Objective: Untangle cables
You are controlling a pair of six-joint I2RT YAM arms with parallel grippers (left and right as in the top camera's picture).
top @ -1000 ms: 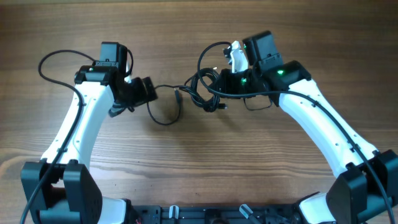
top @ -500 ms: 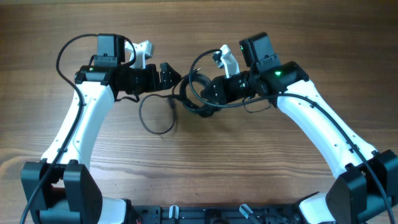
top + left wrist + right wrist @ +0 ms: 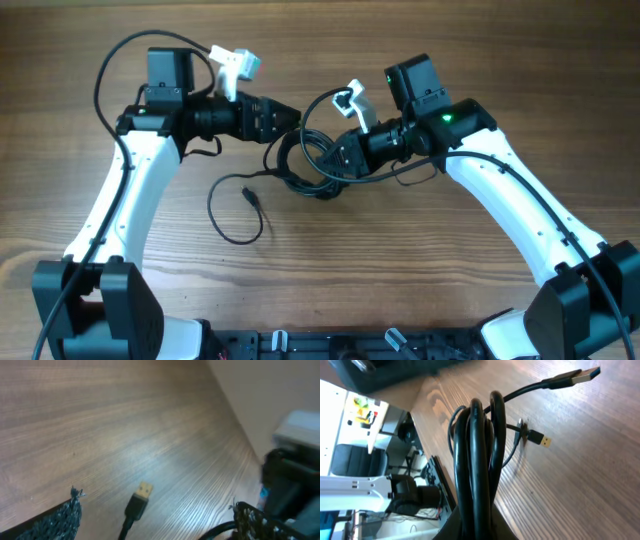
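A tangle of thin black cables [image 3: 303,165] is held up over the table's middle. My right gripper [image 3: 338,157] is shut on it; in the right wrist view the bunched strands [image 3: 476,455] rise from between the fingers [image 3: 475,527], with two USB plugs [image 3: 581,375] [image 3: 541,439] sticking out. One loose strand [image 3: 222,222] loops down to the left and ends in a plug [image 3: 252,196]. My left gripper [image 3: 288,118] is open just left of the tangle. In the left wrist view its fingers [image 3: 155,502] straddle a gold-tipped USB plug [image 3: 142,494] sticking up in the air above the wood.
The wooden table [image 3: 420,270] carries nothing else. The arms' own thicker black wires [image 3: 108,62] arc over the left arm and along the right arm [image 3: 480,150]. The arm bases [image 3: 320,345] stand at the front edge.
My left gripper has swung up and right to the tangle's left side. The loose strand has dropped down-left into a loop. My right gripper shifted slightly left and down with the bundle.
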